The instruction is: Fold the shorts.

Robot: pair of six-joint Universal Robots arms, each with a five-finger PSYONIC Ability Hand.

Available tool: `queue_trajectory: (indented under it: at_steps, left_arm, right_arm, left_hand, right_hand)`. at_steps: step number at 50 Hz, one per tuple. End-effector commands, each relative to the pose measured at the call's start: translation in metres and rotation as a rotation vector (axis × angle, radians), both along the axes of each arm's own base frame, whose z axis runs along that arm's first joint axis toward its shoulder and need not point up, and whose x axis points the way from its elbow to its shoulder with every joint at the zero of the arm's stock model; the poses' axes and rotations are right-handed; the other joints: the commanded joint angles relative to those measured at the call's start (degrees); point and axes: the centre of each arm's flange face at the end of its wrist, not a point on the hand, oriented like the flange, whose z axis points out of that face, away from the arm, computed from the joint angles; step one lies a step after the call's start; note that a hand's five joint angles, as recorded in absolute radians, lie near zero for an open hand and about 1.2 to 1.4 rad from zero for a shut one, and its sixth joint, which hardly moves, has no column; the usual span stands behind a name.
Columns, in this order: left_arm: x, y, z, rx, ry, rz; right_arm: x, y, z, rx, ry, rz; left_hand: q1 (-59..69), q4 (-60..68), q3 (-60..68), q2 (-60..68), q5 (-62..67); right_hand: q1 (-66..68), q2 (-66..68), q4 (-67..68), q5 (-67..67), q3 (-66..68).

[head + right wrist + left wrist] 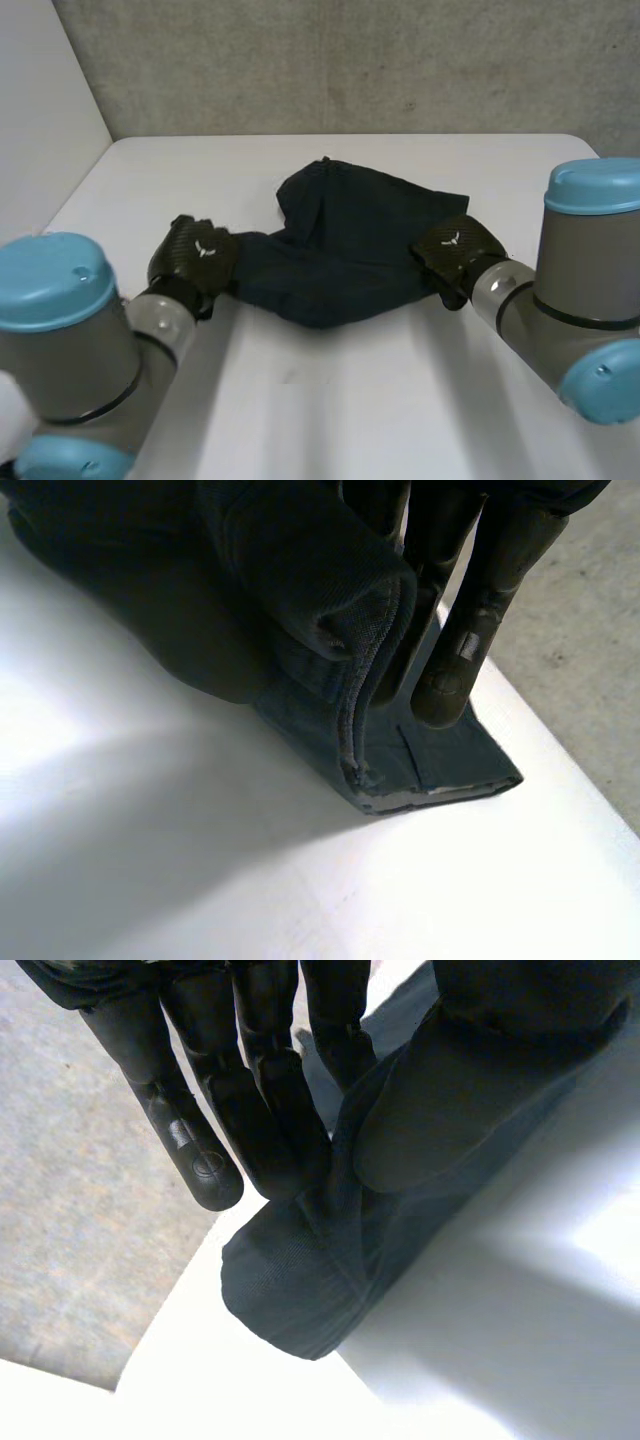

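Nearest me, my left hand (195, 255) pinches one end of the dark shorts (350, 250), straight fingers (260, 1090) against the thumb with cloth between. My right hand (455, 248) pinches the opposite end the same way, a stitched hem clamped under the thumb. Both ends are held above the white counter (330, 400), I judge so the edge can travel evenly into a fold. Farther out, the shorts lie bunched mid-counter. The head view gives that rumpled spread between my hands. The wrist views add the pinches themselves and the hem corner over the counter.
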Motion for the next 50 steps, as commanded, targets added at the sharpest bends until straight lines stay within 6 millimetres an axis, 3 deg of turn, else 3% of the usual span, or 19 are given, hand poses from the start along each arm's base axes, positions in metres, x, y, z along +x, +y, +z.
queue_trajectory:
  at_steps: [1, 6, 10, 14, 15, 16, 18, 23, 29, 30, 37, 45, 50]
  left_arm:
    - [0.024, 0.046, -0.011, 0.21, -0.124, -0.005]
    - [0.025, 0.074, -0.021, 0.301, -0.184, -0.049]
    - [0.021, 0.087, -0.016, 0.3, -0.157, -0.08]
    - [0.017, 0.088, 0.006, 0.23, -0.098, -0.094]
    - [0.015, 0.085, 0.018, 0.186, -0.072, -0.098]
    - [0.014, 0.083, 0.024, 0.164, -0.056, -0.1]
    - [0.01, 0.078, 0.036, 0.123, -0.021, -0.106]
    - [-0.012, 0.045, 0.061, -0.008, 0.073, -0.108]
    - [-0.035, 0.002, 0.055, -0.04, 0.094, -0.194]
    - [-0.039, -0.014, 0.051, -0.039, 0.1, -0.218]
    - [-0.057, -0.077, 0.02, -0.005, 0.12, -0.329]
    - [-0.076, -0.125, -0.009, -0.018, 0.138, -0.405]
    - [-0.081, -0.132, -0.022, 0.0, 0.131, -0.431]
  right_arm:
    - [-0.017, 0.029, -0.005, 0.142, 0.152, 0.041]
    - [-0.031, 0.038, -0.008, 0.172, 0.205, 0.041]
    - [-0.037, 0.044, -0.011, 0.189, 0.218, 0.037]
    - [-0.043, 0.047, -0.016, 0.21, 0.217, 0.03]
    - [-0.045, 0.048, -0.017, 0.216, 0.211, 0.032]
    - [-0.046, 0.048, -0.016, 0.215, 0.206, 0.032]
    - [-0.049, 0.05, -0.017, 0.222, 0.193, 0.037]
    - [-0.049, 0.051, -0.019, 0.223, 0.163, 0.057]
    - [-0.048, 0.052, -0.022, 0.197, 0.134, 0.07]
    - [-0.048, 0.053, -0.024, 0.193, 0.131, 0.069]
    - [-0.048, 0.054, -0.029, 0.181, 0.123, 0.067]
    - [-0.047, 0.055, -0.033, 0.181, 0.123, 0.071]
    - [-0.047, 0.055, -0.034, 0.176, 0.12, 0.07]
  left_hand:
    - [14.9, 11.5, 11.7, 11.5, 13.0]
    - [14.9, 11.5, 11.7, 11.5, 13.0]
    - [14.9, 11.5, 11.7, 11.5, 13.0]
    - [-9.6, -13.0, -12.7, -13.0, -11.5]
    - [-30.5, -33.9, -33.6, -33.9, -32.4]
    - [-42.0, -45.4, -45.2, -45.4, -43.9]
    - [-55.0, -58.4, -58.2, -58.4, -56.9]
    - [-52.9, -56.3, -56.1, -56.3, -54.8]
    - [-49.2, -52.6, -52.4, -52.6, -51.1]
    - [-48.5, -51.9, -51.7, -51.9, -50.4]
    - [-39.6, -43.0, -42.8, -43.0, -41.5]
    - [-35.6, -39.0, -38.7, -39.0, -37.5]
    - [-35.5, -39.0, -38.7, -39.0, -37.5]
  right_hand:
    - [24.4, 12.9, 11.7, 13.2, 11.9]
    - [24.4, 12.9, 11.7, 13.2, 11.9]
    - [24.4, 12.9, 11.7, 13.2, 11.9]
    - [24.4, 12.9, 11.7, 13.2, 11.9]
    - [24.4, 12.9, 11.7, 13.2, 11.9]
    - [24.4, 12.9, 11.7, 13.2, 11.9]
    - [24.4, 12.9, 11.7, 13.2, 11.9]
    - [24.4, 12.9, 11.7, 13.2, 11.9]
    - [24.4, 12.9, 11.7, 13.2, 11.9]
    - [24.4, 12.9, 11.7, 13.2, 11.9]
    - [24.4, 12.9, 11.7, 13.2, 11.9]
    - [24.4, 12.9, 11.7, 13.2, 11.9]
    - [24.4, 12.9, 11.7, 13.2, 11.9]
